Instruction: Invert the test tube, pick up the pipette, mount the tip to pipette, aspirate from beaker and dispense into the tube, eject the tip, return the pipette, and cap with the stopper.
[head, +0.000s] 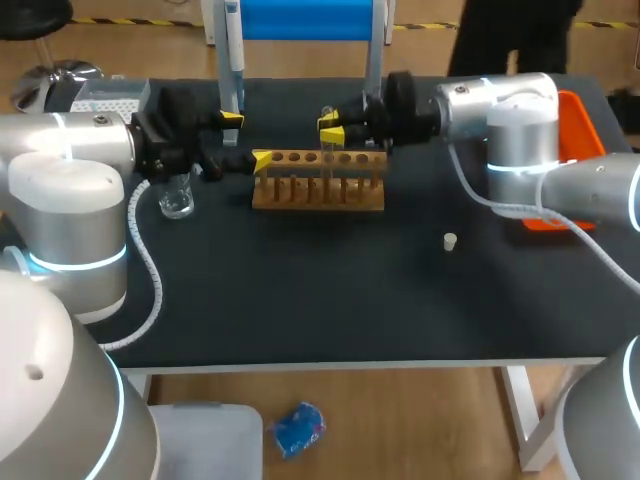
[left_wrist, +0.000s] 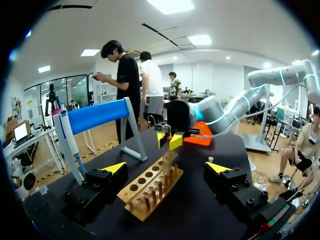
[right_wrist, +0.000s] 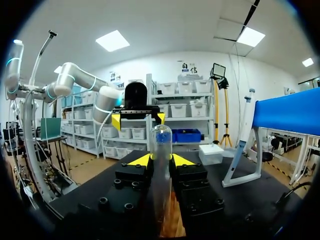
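1. Head view: the wooden rack (head: 318, 182) sits at table centre-back. The right gripper (head: 329, 128) comes in from 3 o'clock and is clamped on the test tube (head: 327, 152). The tube stands upright over the rack's middle holes. I can't tell if its lower end is seated in a hole.
2. Head view: the left gripper (head: 247, 138) is at the rack's 9 o'clock end with its fingers spread wide. One yellow tip is just beside the rack's corner.
3. Head view, clock centred on the rack: the beaker (head: 176, 196) is at 9, the stopper (head: 450, 241) at 4 and well apart, and the orange tray (head: 577, 125) at 3. The pipette (head: 232, 50) hangs on the blue stand (head: 300, 15) at 11.
4. Left wrist view: the left gripper (left_wrist: 166, 168) is wide open, and the rack (left_wrist: 150, 192) runs out ahead between its fingers at 12. At the far end the right gripper (left_wrist: 169, 141) pinches the tube (left_wrist: 168, 165). The pipette (left_wrist: 70, 140) hangs at the left gripper's 10.
5. Right wrist view: the right gripper (right_wrist: 161, 160) has both fingers pressed on the tube (right_wrist: 161, 145), rounded end up. The left gripper (right_wrist: 138, 120) faces it at 12, open. The stand (right_wrist: 287, 110) is at the right gripper's 2.
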